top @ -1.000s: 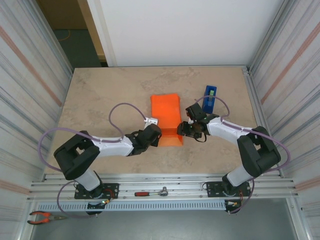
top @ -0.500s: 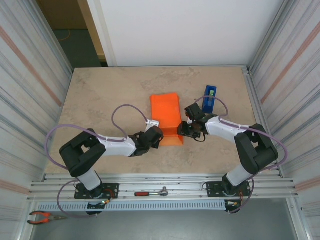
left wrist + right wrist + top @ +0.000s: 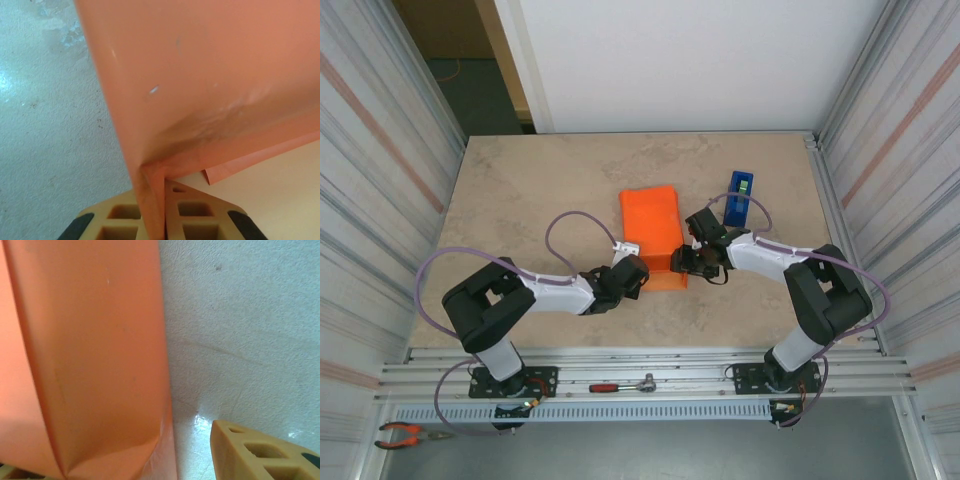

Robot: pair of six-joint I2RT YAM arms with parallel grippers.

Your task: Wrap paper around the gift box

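Top external: over the last second the left arm's elbow has swung inward and the left gripper [image 3: 640, 277] has closed in on the near left corner of the paper [image 3: 652, 220]. The right gripper [image 3: 678, 262] has edged closer to its near right corner. The paper has hardly shifted. It lies mid-counter [image 3: 540, 190], folded into a long, bright orange bundle running away from the arms, with a blue dispenser [image 3: 739, 194] near its far right. In the left wrist view, the tan fingers [image 3: 195, 212] pinch a creased flap. In the right wrist view, the jaws stand apart, one finger [image 3: 250, 450] clear of the paper's edge.
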